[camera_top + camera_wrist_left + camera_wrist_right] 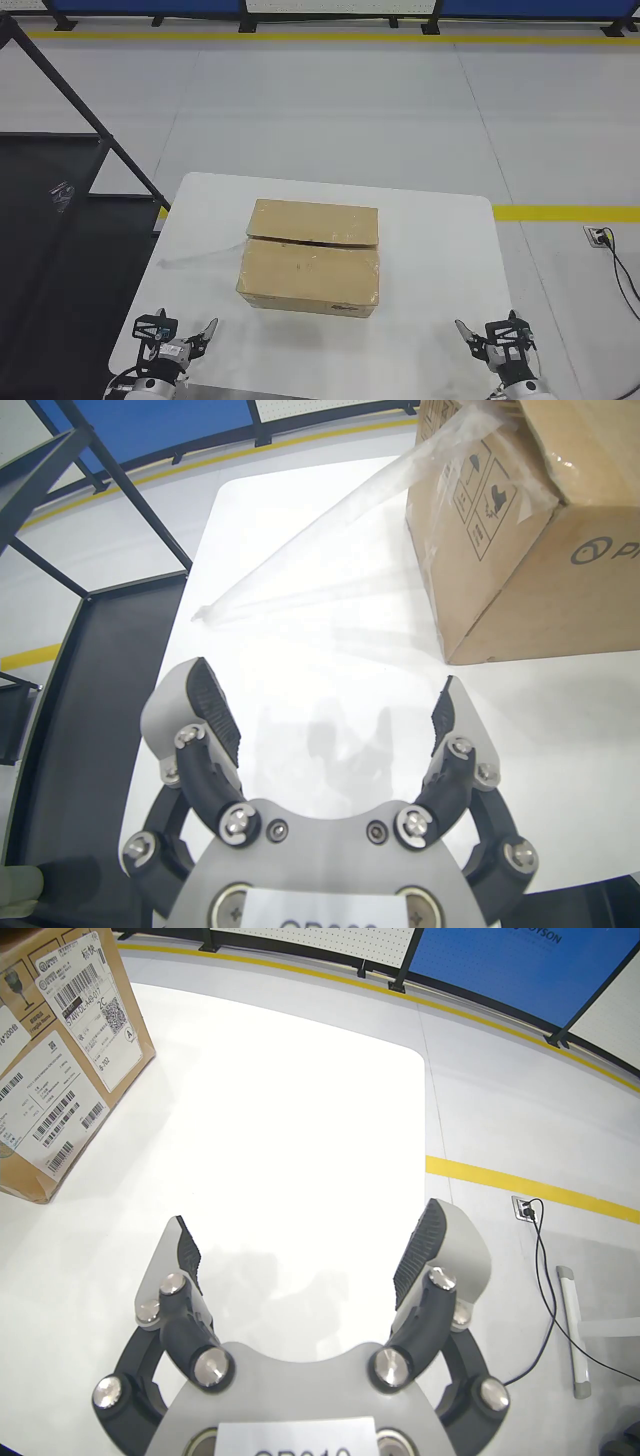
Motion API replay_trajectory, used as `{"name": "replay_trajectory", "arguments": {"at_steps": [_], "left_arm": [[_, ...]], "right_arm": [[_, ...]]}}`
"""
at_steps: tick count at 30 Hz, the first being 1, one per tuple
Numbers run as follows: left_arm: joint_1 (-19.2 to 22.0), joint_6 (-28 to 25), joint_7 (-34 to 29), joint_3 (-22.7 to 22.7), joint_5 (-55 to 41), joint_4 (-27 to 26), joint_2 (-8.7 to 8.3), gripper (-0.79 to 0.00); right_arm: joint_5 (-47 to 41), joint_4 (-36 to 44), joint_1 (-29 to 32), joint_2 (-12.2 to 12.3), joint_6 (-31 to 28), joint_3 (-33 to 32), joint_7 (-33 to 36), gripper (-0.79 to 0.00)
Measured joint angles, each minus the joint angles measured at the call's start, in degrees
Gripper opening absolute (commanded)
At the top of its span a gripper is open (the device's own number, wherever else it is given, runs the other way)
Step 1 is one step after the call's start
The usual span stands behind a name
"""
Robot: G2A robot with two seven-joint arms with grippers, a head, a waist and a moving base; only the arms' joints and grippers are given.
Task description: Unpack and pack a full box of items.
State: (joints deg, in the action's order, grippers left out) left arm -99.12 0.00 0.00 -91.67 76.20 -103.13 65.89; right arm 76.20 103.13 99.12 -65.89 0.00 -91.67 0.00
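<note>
the box is seen mid-table, flaps closed; nothing unpacked yet. left gripper and right gripper are held wide open, empty, near of the box.

Box: centre of table. Plastic strip: from the box's left side down to the table near its left edge. Left gripper at near-left corner, right gripper at near-right corner.

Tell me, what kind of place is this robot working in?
Probably a test hall or workshop: a cardboard box on a white table, a yellow floor line, and blue partition panels behind.
</note>
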Motion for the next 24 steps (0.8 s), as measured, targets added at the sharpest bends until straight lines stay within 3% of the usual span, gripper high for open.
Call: {"name": "replay_trajectory", "arguments": {"at_steps": [6, 17, 24], "left_arm": [[0.0, -0.1, 0.1, 0.0, -0.1, -0.1, 0.01, 0.0], [3.0, -1.9, 7.4, -2.5, -11.4, 0.6, 0.71, 0.0], [3.4, -4.4, 8.8, -4.7, -13.6, 0.3, 0.65, 0.0]], "right_arm": [[-0.2, 0.0, 0.1, 0.0, -0.2, 0.1, 0.0, 0.0], [-4.7, 8.4, -3.1, -0.2, -9.5, 4.6, 7.1, 0.0], [-6.2, 12.2, -6.6, -0.7, -6.6, 7.4, 12.6, 0.0]]}}
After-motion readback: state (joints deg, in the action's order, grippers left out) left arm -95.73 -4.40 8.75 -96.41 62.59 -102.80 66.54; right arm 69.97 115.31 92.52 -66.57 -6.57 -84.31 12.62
